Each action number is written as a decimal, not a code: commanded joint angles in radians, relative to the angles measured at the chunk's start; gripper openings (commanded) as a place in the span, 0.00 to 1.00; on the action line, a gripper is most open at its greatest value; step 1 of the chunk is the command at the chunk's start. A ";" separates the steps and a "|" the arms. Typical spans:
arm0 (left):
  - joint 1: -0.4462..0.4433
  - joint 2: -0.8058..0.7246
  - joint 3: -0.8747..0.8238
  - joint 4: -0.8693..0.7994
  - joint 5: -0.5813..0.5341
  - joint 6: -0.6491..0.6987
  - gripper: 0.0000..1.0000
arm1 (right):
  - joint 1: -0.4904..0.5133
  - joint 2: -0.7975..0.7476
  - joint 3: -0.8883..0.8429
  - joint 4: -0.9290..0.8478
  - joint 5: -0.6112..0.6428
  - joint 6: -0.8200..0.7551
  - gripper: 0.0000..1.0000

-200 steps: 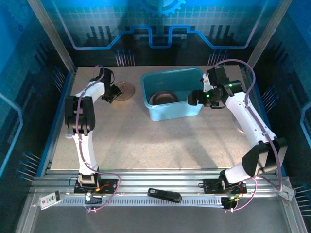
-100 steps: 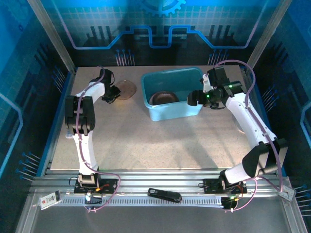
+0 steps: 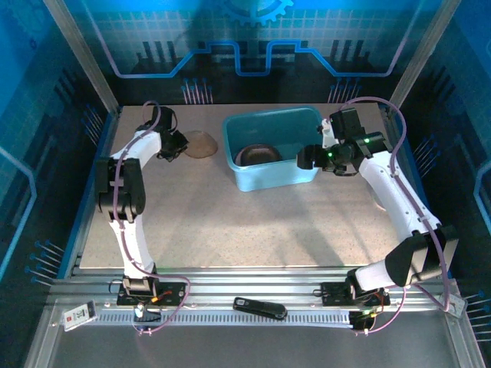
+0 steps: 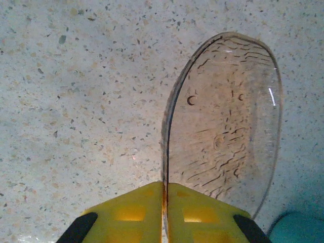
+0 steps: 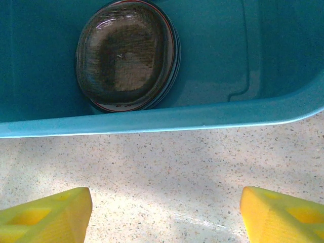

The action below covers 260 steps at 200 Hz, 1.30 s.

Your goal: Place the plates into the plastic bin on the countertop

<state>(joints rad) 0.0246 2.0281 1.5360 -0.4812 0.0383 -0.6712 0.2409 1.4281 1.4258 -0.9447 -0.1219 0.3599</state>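
Countertop (image 3: 230, 222): beige speckled work surface with blue edging; the two arms reach over it from the near edge.
Plastic bin (image 3: 272, 178): teal-blue tub toward the far side of the countertop, near the middle, between the two grippers.
Stack of plates (image 3: 257, 153): lies flat on the floor of the bin, toward its left end. The right wrist view shows a smoky-brown plate on top (image 5: 124, 55), with a thin red rim line peeking out beneath it.
Loose plate (image 3: 202, 143): translucent smoky-brown, just left of the bin and outside it. In the left wrist view (image 4: 228, 126) it is tilted at a slant and extends away from the fingers, with a corner of the bin nearby.
Left gripper (image 3: 178, 144): yellow pads pressed together on the near rim of the loose plate (image 4: 164, 212), pinching it.
Right gripper (image 3: 305, 157): fingers spread wide with nothing between them (image 5: 164, 212), over bare countertop just outside the bin's right front wall, facing the stack of plates.
White tag (image 3: 77, 314): on the metal rail by the left arm's base; its marking is too small to read.
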 commanded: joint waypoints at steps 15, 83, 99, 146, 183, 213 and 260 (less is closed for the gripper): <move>0.016 -0.056 -0.037 0.001 0.043 0.032 0.10 | -0.014 -0.031 -0.017 0.016 -0.030 0.013 0.78; 0.015 -0.051 -0.112 -0.001 0.077 0.041 0.10 | -0.012 -0.050 -0.050 0.036 -0.047 0.023 0.76; 0.015 -0.044 -0.114 0.001 0.080 0.043 0.10 | -0.012 -0.051 -0.055 0.038 -0.048 0.025 0.76; 0.015 -0.015 -0.087 -0.009 0.077 0.053 0.13 | -0.012 -0.050 -0.071 0.048 -0.048 0.027 0.77; 0.015 0.018 -0.059 -0.019 0.081 0.060 0.20 | -0.012 -0.043 -0.072 0.051 -0.050 0.028 0.77; 0.015 0.042 -0.033 -0.032 0.078 0.073 0.26 | -0.012 -0.035 -0.067 0.052 -0.051 0.028 0.77; 0.015 0.058 -0.025 -0.040 0.066 0.080 0.37 | -0.012 -0.021 -0.064 0.054 -0.053 0.028 0.78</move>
<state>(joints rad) 0.0254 2.0621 1.4841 -0.4923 0.1024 -0.6109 0.2409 1.3998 1.3590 -0.9031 -0.1593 0.3779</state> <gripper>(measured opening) 0.356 0.779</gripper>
